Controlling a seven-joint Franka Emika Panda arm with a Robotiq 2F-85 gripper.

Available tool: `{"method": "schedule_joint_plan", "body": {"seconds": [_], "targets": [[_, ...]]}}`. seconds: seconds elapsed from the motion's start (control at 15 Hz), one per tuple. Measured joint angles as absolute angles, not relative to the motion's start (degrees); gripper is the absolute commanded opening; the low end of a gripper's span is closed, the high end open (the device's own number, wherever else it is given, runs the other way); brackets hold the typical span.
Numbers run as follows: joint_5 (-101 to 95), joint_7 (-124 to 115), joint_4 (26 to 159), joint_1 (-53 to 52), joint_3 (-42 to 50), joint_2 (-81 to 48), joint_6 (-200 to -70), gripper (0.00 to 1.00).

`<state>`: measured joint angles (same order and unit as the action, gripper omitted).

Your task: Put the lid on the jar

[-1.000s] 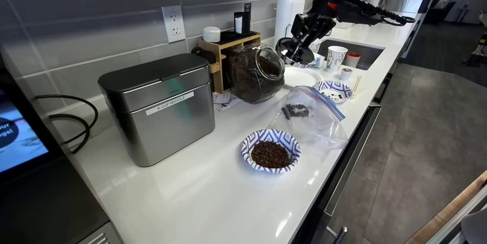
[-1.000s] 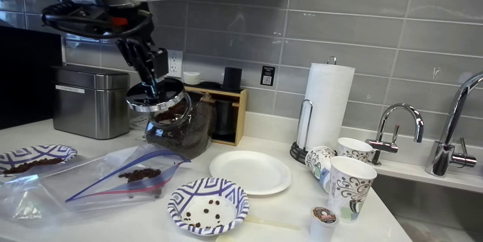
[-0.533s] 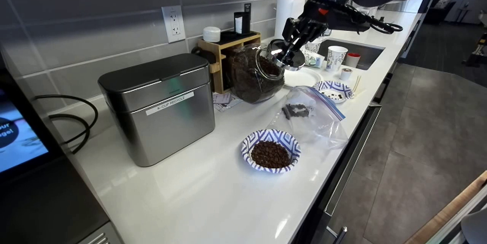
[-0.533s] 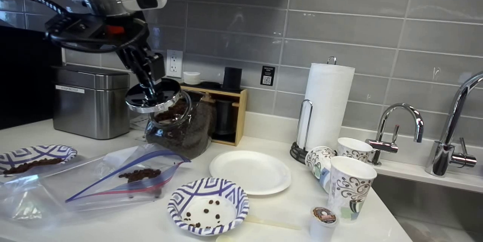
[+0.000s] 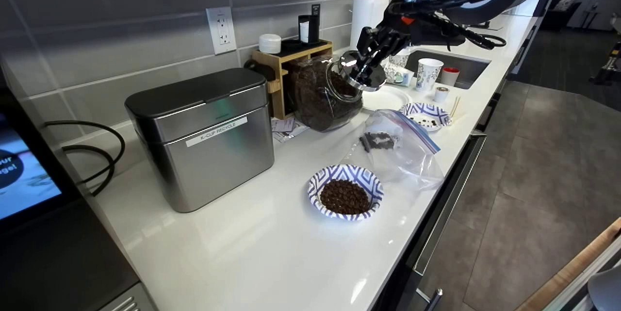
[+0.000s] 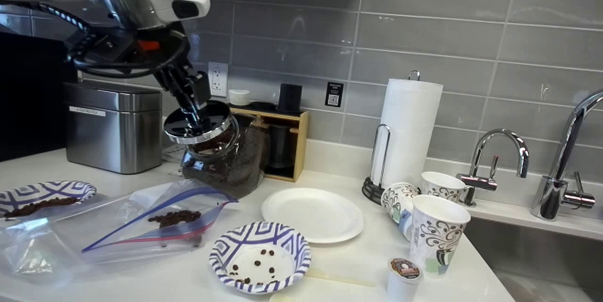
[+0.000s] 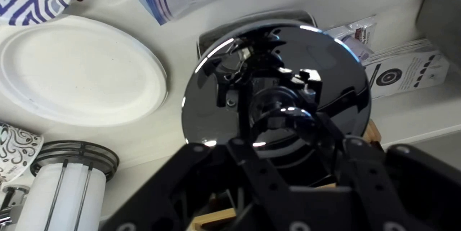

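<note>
The hand (image 7: 288,126) is clamped on the shiny lid (image 6: 217,116), which tilts near the mouth of the jar (image 6: 238,170); from here I can't tell whether they touch.

On the counter (image 5: 233,253), the jar (image 5: 320,102) stands toward the back edge, lid (image 7: 309,58) before its mouth (image 6: 214,146), perhaps touching; bag (image 5: 402,155) by the front edge.

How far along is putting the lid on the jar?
Looks done: the pickup, as the shiny round chrome-edged lid hangs raised.
In hand: the black gripper, shut on the lid's top, holds it tilted by the slanted mouth of the squat clear glass jar, contact unclear.
Left: seating and release; part of the mouth shows past the lid in both exterior views.
</note>
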<state>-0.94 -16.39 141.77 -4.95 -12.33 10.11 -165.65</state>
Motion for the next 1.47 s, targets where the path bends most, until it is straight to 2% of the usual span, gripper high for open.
{"method": "schedule_joint_plan", "body": {"seconds": [1.47], "targets": [[-11.09,-25.16,138.42,-1.48,-14.46,4.09,-169.71,0.21]]}}
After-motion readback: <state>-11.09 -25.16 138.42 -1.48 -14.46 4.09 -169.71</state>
